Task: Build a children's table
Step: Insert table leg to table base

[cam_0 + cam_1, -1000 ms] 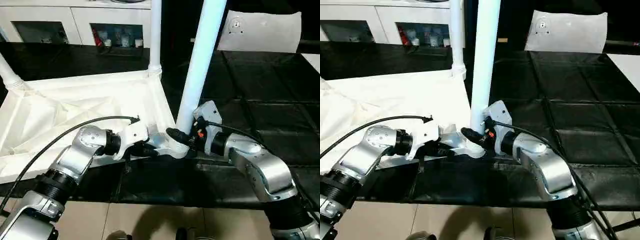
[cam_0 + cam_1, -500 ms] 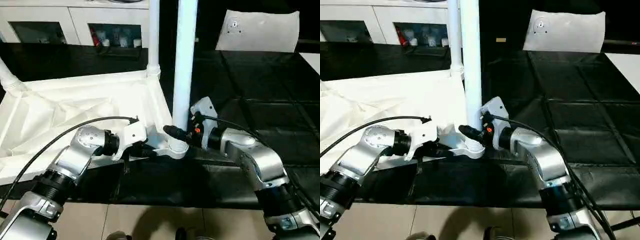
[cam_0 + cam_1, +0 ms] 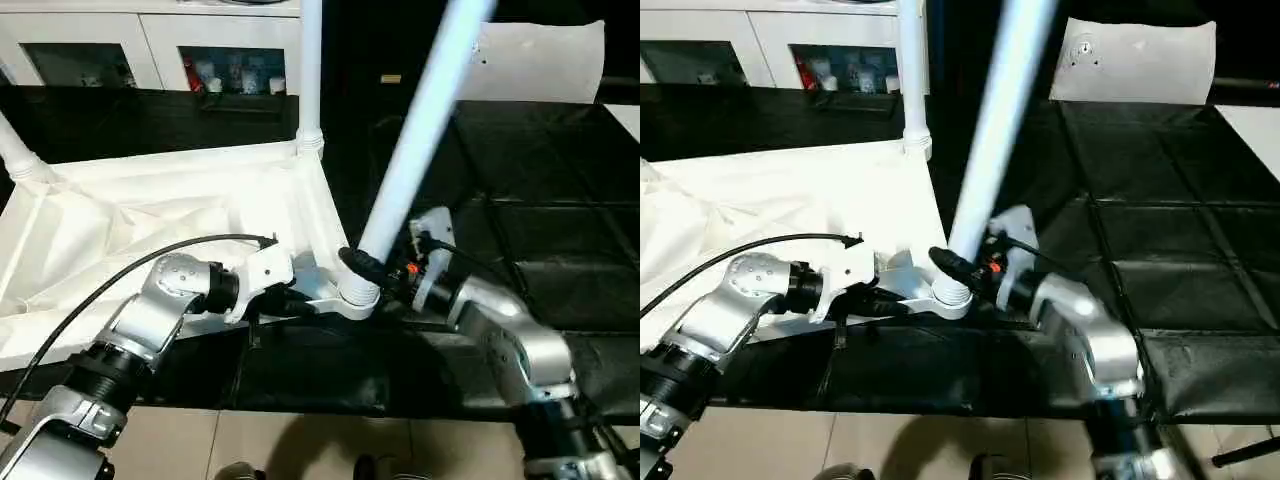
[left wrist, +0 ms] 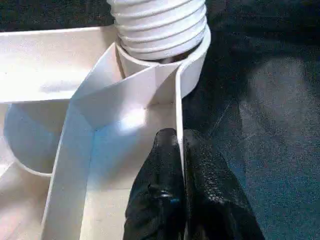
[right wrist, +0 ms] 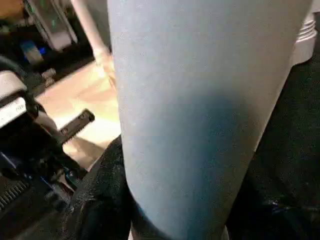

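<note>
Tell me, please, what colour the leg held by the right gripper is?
White, with a faint bluish tint; the leg shows best in the left eye view.

This looks like a robot test room. A white cabinet [image 3: 150, 45] with dark glass doors stands along the back wall, with small bottles [image 3: 235, 80] inside. Black mats [image 3: 560, 200] cover the work table, and pale tiles [image 3: 300, 440] show at its near edge.

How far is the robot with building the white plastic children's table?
Done: two white round legs stand in corner sockets of the upside-down white ribbed table top. In hand: the right gripper holds a third leg, tilted in the near socket; the left gripper pinches the rim. Left: seating it, plus a fourth leg.
</note>
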